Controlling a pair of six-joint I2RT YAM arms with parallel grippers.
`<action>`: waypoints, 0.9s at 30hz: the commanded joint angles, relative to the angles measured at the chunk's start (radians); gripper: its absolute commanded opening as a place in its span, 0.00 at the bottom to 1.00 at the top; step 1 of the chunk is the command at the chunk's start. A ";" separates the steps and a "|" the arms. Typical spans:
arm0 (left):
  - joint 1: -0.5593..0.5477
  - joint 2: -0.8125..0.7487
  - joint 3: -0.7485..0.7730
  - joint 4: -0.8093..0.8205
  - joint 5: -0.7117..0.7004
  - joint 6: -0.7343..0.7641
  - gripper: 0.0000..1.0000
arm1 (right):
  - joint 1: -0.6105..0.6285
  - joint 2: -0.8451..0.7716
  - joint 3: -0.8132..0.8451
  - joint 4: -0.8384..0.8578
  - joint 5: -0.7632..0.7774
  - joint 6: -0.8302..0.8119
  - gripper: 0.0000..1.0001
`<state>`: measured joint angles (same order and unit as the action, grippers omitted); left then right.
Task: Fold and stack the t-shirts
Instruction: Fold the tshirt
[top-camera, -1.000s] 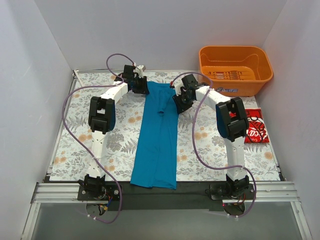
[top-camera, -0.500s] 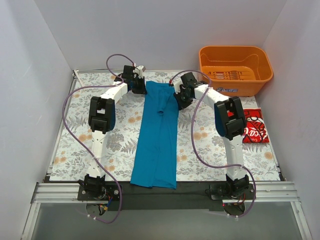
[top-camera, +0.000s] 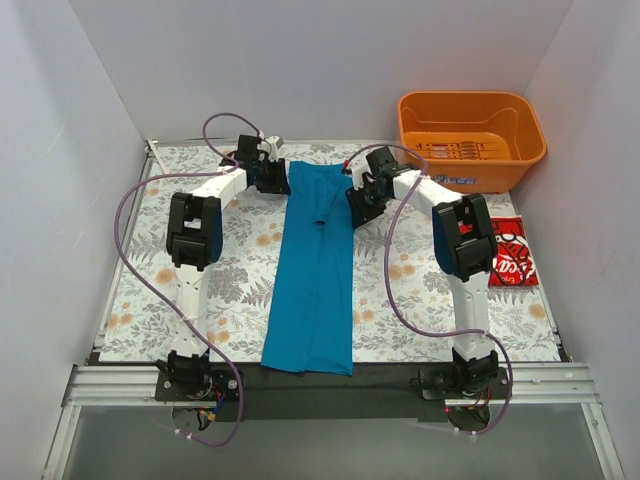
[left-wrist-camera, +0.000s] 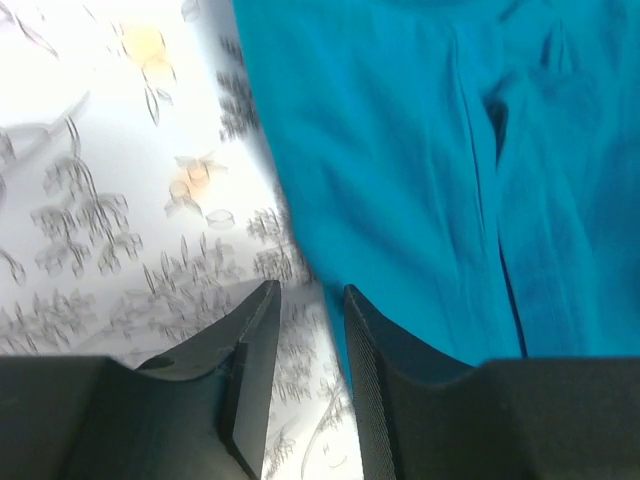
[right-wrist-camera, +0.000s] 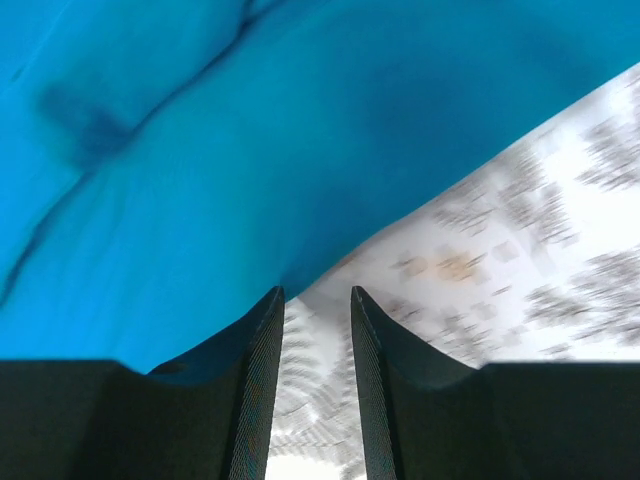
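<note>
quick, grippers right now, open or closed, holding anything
left gripper: slightly open, empty, at the teal t-shirt edge
right gripper: slightly open, empty

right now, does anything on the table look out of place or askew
Mostly tidy. The teal t-shirt, folded into a long strip, runs slightly askew, and its near hem laps onto the black front strip. A small pucker sits near its far end. The red t-shirt lies apart at the right edge.

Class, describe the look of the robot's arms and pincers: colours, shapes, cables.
The left arm and right arm have slim white links, bulky black joint housings and looping purple cables. The left pincer and right pincer each have two dark tapering fingers, ribbed inside.
</note>
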<state>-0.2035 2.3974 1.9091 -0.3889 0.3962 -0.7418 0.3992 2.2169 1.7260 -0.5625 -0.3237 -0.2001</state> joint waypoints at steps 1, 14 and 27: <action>0.007 -0.130 -0.070 -0.040 0.038 -0.005 0.31 | 0.016 -0.056 -0.057 -0.028 -0.077 0.076 0.40; 0.000 -0.199 -0.265 -0.146 0.170 -0.013 0.31 | 0.016 0.000 -0.072 -0.028 -0.086 0.111 0.28; -0.002 -0.188 -0.274 -0.166 -0.031 -0.040 0.00 | 0.001 -0.002 -0.071 -0.033 0.015 0.073 0.01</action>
<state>-0.2157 2.2410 1.6531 -0.4889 0.4896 -0.7837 0.4114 2.2013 1.6718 -0.5739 -0.3840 -0.0986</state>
